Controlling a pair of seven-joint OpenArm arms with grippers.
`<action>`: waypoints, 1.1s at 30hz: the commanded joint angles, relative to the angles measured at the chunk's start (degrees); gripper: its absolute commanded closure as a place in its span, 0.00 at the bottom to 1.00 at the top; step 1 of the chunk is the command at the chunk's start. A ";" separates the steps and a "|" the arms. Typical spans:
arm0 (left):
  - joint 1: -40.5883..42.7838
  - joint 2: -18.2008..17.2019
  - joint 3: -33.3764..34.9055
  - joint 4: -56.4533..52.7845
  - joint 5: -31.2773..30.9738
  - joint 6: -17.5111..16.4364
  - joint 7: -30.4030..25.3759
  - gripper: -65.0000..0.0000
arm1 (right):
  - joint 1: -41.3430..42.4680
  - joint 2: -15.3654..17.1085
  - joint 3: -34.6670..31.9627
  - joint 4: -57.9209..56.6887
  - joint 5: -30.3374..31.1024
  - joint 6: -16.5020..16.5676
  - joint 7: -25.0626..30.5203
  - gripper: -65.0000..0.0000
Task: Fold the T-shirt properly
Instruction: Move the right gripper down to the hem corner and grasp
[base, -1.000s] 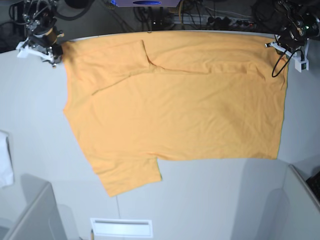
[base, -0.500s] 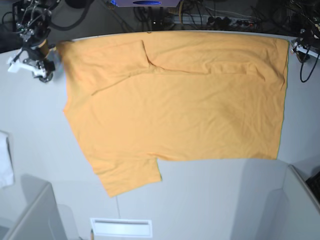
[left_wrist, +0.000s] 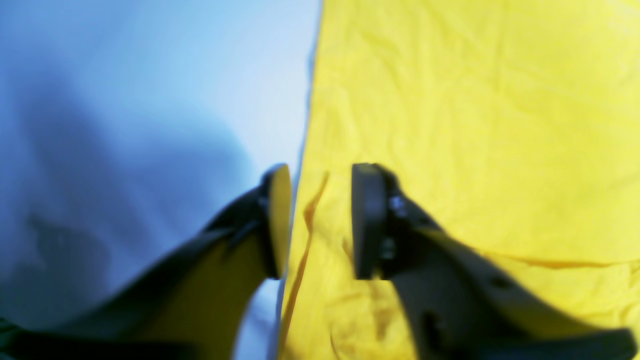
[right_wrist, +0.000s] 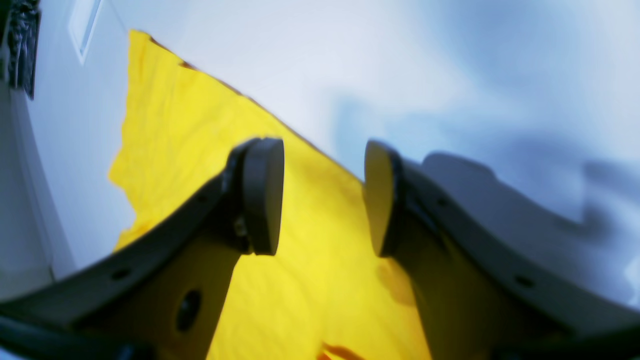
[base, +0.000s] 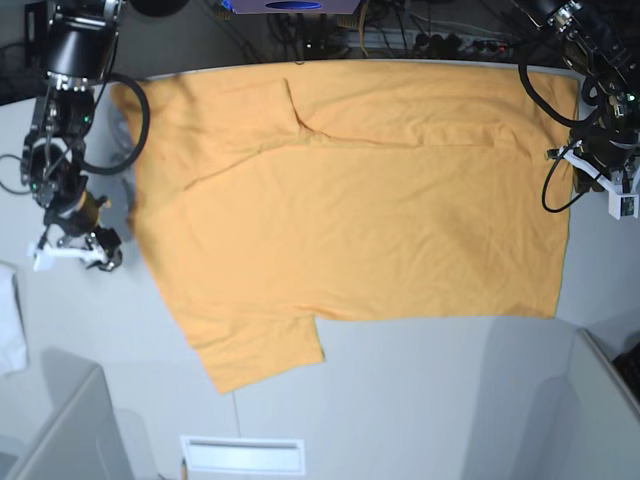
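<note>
The light-orange T-shirt (base: 350, 210) lies spread flat on the grey table (base: 420, 400), one sleeve pointing to the near left and a fold line across its far part. My left gripper (base: 603, 185) hovers at the shirt's right edge. In the left wrist view it (left_wrist: 320, 220) is open, its fingers either side of the shirt's (left_wrist: 475, 125) edge. My right gripper (base: 75, 252) is just left of the shirt's left edge. In the right wrist view it (right_wrist: 322, 197) is open and empty above the shirt (right_wrist: 190, 150).
A white cloth (base: 10, 320) hangs at the left edge. Grey box walls stand at the near left (base: 60, 430) and near right (base: 600, 400). A white slotted plate (base: 243, 455) lies at the front. Cables (base: 400, 35) run behind the table.
Both grippers have left the shirt's far corners and moved toward the near side along its side edges. The shirt has not moved.
</note>
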 joint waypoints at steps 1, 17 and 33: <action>-1.16 -1.05 0.23 1.08 -0.43 -0.03 -0.87 0.84 | 3.49 1.93 -0.86 -1.29 0.60 1.47 0.91 0.62; -0.46 -1.14 0.14 0.91 -0.43 -0.03 -0.78 1.00 | 37.16 5.89 -27.33 -50.08 0.60 17.20 9.97 0.44; -0.54 -1.14 0.14 0.82 -0.35 0.06 -0.78 1.00 | 46.13 -2.99 -41.57 -70.83 0.77 29.86 17.97 0.39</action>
